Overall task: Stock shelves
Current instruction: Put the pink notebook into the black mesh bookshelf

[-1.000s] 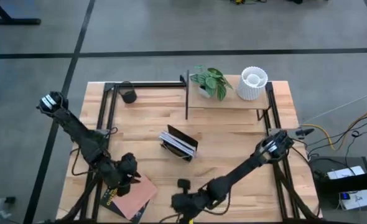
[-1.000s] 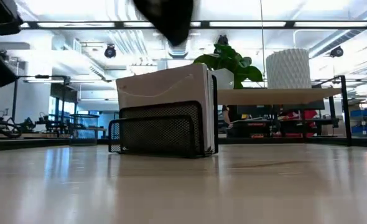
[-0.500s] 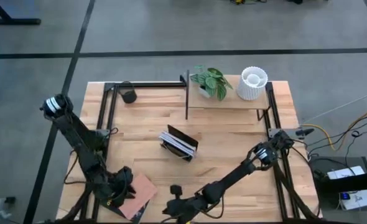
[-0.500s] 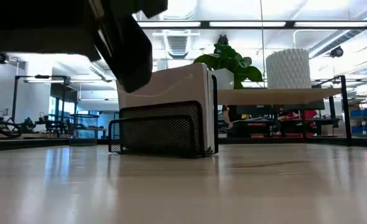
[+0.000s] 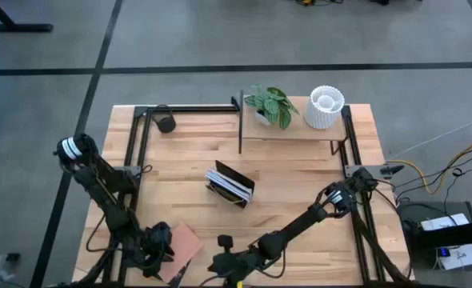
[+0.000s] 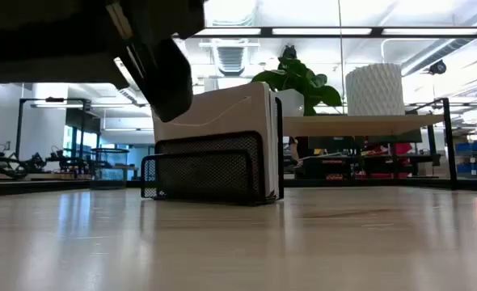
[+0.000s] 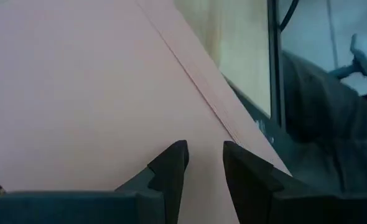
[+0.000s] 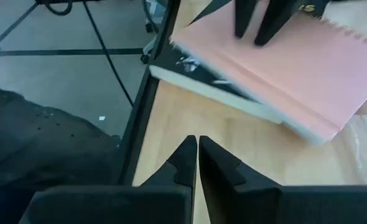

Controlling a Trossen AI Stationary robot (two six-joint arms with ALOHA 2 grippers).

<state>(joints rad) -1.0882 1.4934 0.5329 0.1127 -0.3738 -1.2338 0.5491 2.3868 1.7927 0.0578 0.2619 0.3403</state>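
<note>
We can read no text anywhere; the marks on the pink book's (image 8: 283,74) dark edge are too blurred

From above I see the shelves (image 5: 292,132) at the table's (image 5: 300,192) far edge, right of centre, with a plant (image 5: 270,105) on the left of the board and a vase (image 5: 325,108) on its right. A rack (image 5: 230,185) of books stands near the table's middle, in front of the shelves, and a small cup (image 5: 166,123) sits at the far left. At the near left corner lies a book (image 5: 184,248), with the left gripper (image 5: 158,244) over it and the right gripper (image 5: 220,260) just beside it to the right.
</note>
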